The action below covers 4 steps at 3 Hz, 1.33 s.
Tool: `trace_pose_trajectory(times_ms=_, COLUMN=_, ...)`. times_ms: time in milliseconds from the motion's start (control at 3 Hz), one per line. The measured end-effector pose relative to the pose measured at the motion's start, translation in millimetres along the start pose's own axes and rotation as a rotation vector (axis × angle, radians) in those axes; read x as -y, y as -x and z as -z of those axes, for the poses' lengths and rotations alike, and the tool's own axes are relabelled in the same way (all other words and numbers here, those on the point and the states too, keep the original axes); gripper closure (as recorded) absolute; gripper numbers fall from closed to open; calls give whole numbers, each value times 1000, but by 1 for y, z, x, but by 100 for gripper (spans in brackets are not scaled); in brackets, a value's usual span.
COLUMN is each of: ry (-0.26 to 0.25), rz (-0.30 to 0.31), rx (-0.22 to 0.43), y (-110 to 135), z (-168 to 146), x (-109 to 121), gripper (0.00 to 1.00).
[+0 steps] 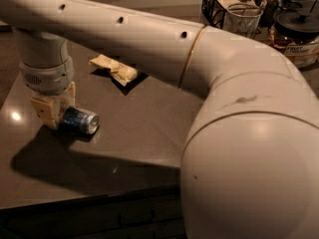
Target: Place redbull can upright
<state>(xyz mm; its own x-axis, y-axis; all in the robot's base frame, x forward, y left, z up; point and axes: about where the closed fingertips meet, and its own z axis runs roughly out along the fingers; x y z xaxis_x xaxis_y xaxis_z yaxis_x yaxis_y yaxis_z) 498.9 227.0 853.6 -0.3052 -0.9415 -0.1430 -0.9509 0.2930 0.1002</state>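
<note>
Redbull can (79,121) is lying on its side near the left end of the counter (144,128), so standing it upright is not yet done. I'm seeing the gripper (55,108) sitting down at the can's far end, but I cannot tell whether the jaws are clamping it. A crumpled wrapper (114,68) is lying behind. Far right, a wire basket (213,6) is holding something pale, and a glass (244,18) is looking empty.

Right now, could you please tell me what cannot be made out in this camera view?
- redbull can: it lies on its side at the table's left, and its far end is hidden by the gripper over it.
- table: its right side is covered by the arm.
- jar, top right: its label is blurred and the frame edge cuts it off.
- wrapper: its print is too dim to read.
</note>
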Motion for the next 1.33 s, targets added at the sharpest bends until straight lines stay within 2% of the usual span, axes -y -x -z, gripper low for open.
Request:
trace_pose_trajectory(times_ms=333, ry=40, rz=32, rx=116, y=-6, z=27, x=4, gripper=85)
trace_pose_trajectory(times_ms=667, ry=82, rz=70, rx=261, y=-18, z=54, x=9, gripper=100)
trace_pose_trajectory(times_ms=1000, ry=98, rz=114, rx=449, y=-32, z=81, x=12, gripper=100)
trace_pose_trajectory(times_ms=1333, ry=118, rz=155, rx=725, y=-42, z=103, x=13, gripper=100)
